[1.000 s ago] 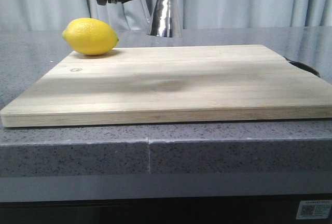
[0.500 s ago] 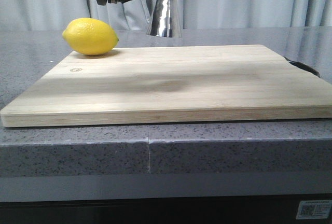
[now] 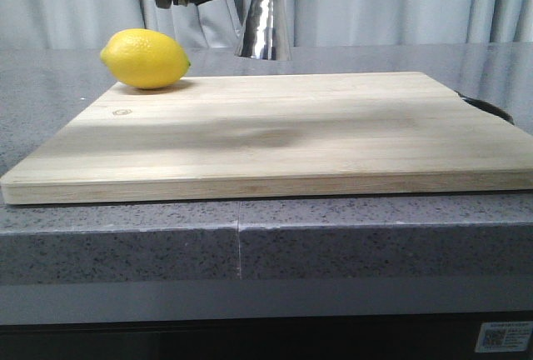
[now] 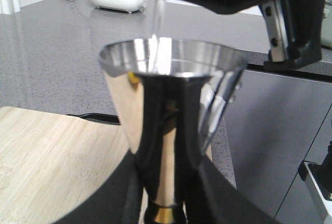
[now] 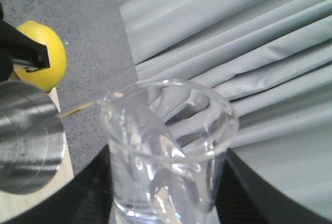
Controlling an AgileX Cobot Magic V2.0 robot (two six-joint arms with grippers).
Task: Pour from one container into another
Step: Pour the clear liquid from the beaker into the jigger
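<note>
The shiny steel jigger [image 4: 168,125] is held up in the air, above the far edge of the wooden board [image 3: 275,135]. The left gripper [image 4: 165,203] has its 2 dark fingers [image 4: 129,198] pressed around the thin waist of the jigger, just by the gold band [image 4: 165,214], so the jigger stands upright with its wide mouth open at the top. A thin stream of clear water [image 4: 157,19] falls straight down into that mouth — you can see it land inside the cup. The water comes from the small glass beaker [image 5: 168,151], which is tipped over above the jigger with its pour lip toward it. The right gripper [image 5: 166,203] holds the beaker, with a dark finger on each side of the glass. A little water sits in the beaker. A yellow lemon [image 3: 145,58] lies on the far left corner of the board, to the left of the jigger and apart from it. The board rests on a grey speckled counter [image 3: 125,247], and pale curtains [image 3: 400,2] hang behind — far back.
</note>
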